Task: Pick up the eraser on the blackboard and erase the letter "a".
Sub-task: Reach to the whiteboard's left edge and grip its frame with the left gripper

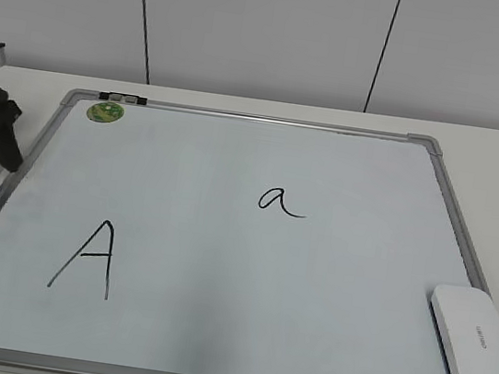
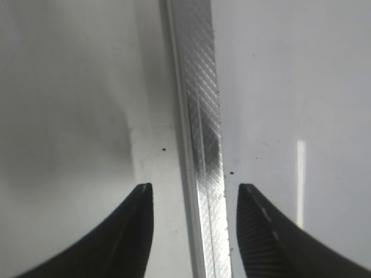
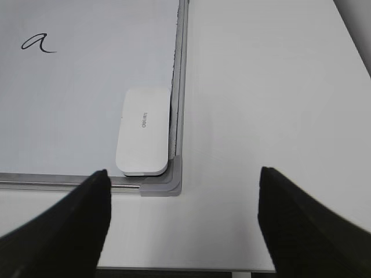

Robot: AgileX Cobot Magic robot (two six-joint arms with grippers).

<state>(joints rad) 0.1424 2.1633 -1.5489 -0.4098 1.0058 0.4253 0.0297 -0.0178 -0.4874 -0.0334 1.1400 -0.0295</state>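
While right claw (image 3: 182, 223) gapes wide | eraser (image 3: 144, 132) ahead, left of centre, untouched

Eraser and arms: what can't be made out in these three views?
- Eraser: exterior view crops its lower right corner; its underside is hidden.
- Lettering on the eraser: too small to read in the right wrist view.
- Right gripper: absent from the exterior view; only its open jaws show.
- Left gripper: a dark shape at the exterior view's left edge, jaws not distinguishable there.
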